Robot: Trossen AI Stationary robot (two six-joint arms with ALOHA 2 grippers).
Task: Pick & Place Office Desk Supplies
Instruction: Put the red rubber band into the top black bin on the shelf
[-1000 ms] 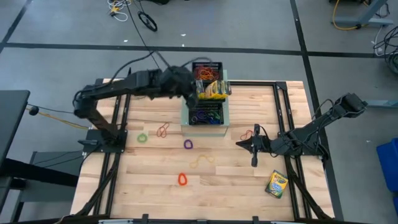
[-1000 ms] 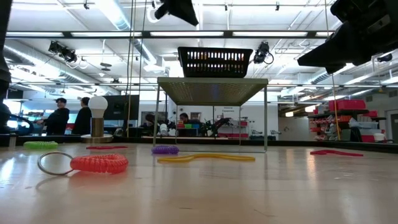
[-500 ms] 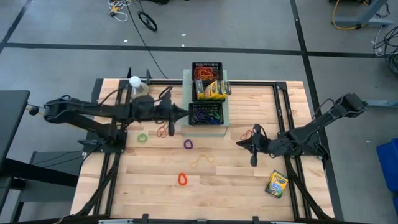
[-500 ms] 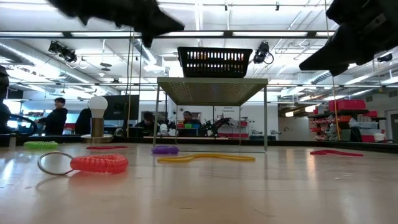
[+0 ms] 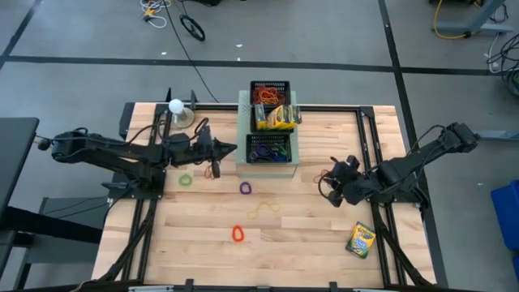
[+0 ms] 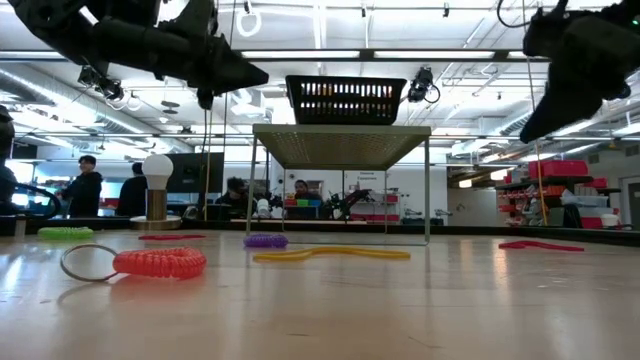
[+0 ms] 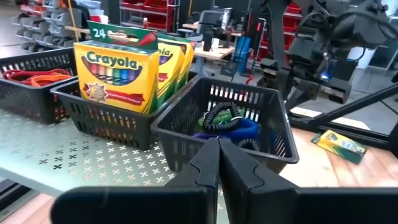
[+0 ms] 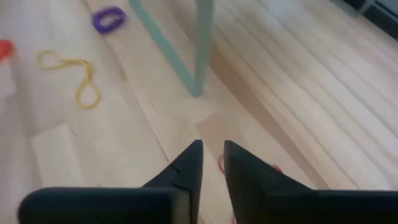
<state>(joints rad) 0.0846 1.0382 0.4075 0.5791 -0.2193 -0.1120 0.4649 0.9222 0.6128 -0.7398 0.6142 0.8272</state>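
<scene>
Three black mesh trays stand on the pale-green perforated box [image 5: 295,144]: the far tray [image 5: 268,89] holds red and orange bands, the middle tray [image 7: 106,109] holds crayon boxes [image 7: 115,71], and the near tray [image 7: 227,124] holds coiled bands. My left gripper [image 5: 233,148] is shut and empty, level, pointing at the near tray from the table's left. My right gripper [image 8: 212,146] slants down over the right half of the table, its fingers a narrow gap apart with nothing between them. A red band [image 5: 323,173] lies on the table under it. Another crayon box [image 5: 360,239] lies at the near right.
Loose bands lie on the table: green [image 5: 186,179], red [image 5: 212,169], purple [image 5: 246,188], yellow [image 5: 263,209] and an orange coil [image 5: 238,234]. A white ball on a stand [image 5: 175,106] is at the far left. People show in the room beyond.
My left gripper has drawn back from above the trays toward the table's left, come down and levelled out, so that it points at the near tray. My right gripper has sunk slightly and turned at the wrist, its fingers swinging from the near edge toward the table's left.
</scene>
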